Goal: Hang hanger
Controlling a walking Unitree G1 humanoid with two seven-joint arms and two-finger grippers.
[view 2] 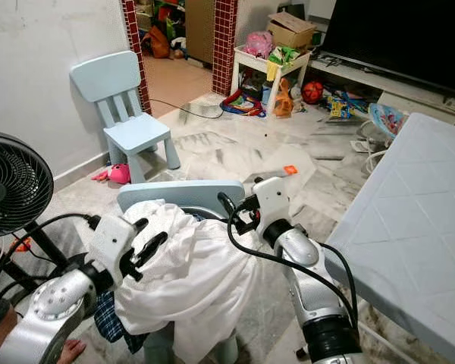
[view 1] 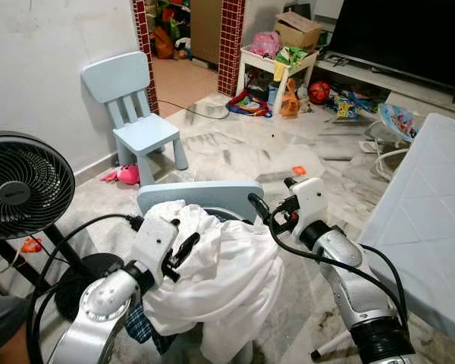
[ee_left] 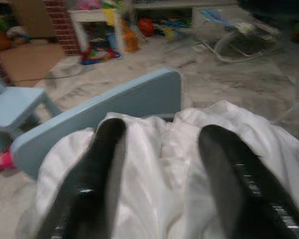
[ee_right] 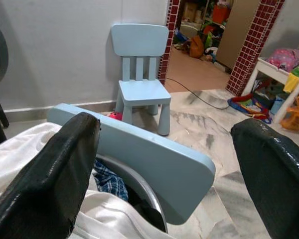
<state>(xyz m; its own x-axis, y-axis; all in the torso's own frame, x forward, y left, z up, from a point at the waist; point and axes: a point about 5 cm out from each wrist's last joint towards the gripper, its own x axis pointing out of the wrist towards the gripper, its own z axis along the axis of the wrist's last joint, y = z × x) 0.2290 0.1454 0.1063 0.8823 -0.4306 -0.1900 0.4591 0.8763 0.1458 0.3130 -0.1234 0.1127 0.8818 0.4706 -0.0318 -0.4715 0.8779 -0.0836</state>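
I see a heap of white cloth garments [view 1: 220, 280] piled over a pale blue plastic child's chair [view 1: 201, 196], whose backrest stands just behind the pile. Under the cloth, a round metal basin rim [ee_right: 139, 191] and a scrap of blue checked fabric [ee_right: 111, 181] show against the backrest.

Left gripper [view 1: 183, 254]: over the near left of the pile, fingers [ee_left: 97, 164] spread apart and held above the white cloth, nothing pinched between them.

Right gripper [view 1: 267, 214]: at the right end of the chair's backrest, just above the pile's edge. Its two black fingers [ee_right: 55, 174] stand wide apart with the backrest between them in the wrist view; I cannot tell whether they touch it.

I cannot make out a hanger anywhere; if it lies in the pile, the cloth hides it.

Surroundings: a black pedestal fan [view 1: 19, 186] at my left, a second pale blue child's chair [view 1: 133, 114] against the white wall, a grey-white tabletop [view 1: 428, 220] on my right, toys scattered on the marble floor beyond.
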